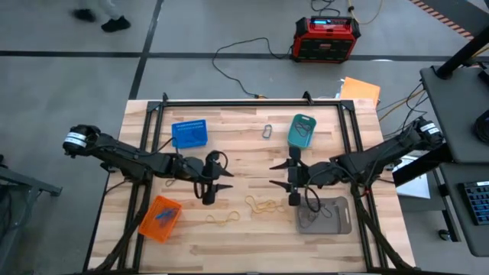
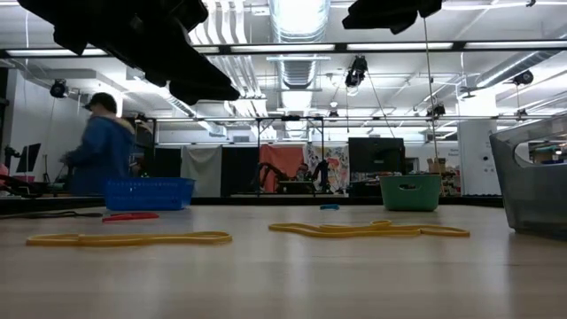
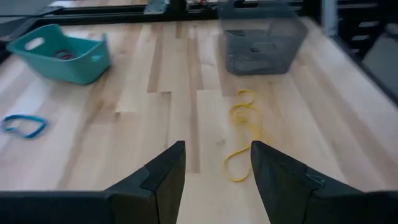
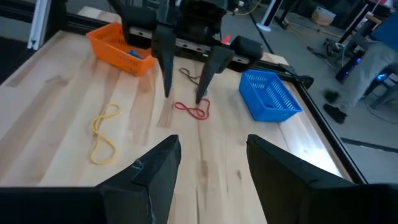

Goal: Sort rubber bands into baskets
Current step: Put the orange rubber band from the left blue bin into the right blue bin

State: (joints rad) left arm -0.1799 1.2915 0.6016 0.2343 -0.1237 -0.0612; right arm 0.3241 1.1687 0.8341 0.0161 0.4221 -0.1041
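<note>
We judge the yellow rubber bands (image 1: 263,205) light, floppy, flat on the surface (image 1: 244,237); pinch a raised loop at 6 o'clock; both the left end effector (image 3: 217,174) and the right end effector (image 4: 213,163) are apart, empty.

Yellow rubber bands (image 1: 263,205) lie loose mid-table between the orange basket (image 1: 160,218) and grey basket (image 1: 325,215); blue basket (image 1: 189,134) and teal basket (image 1: 302,131) sit further back.

4 baskets: blue (image 1: 189,134), teal (image 1: 302,131), orange (image 1: 160,218), grey (image 1: 324,215). 2 grippers: left (image 1: 208,183), right (image 1: 293,182). Loose bands on table: 2 yellow (image 1: 263,205) (image 1: 221,219), 1 red (image 4: 193,111). 1 blue (image 3: 23,125) carabiner
</note>
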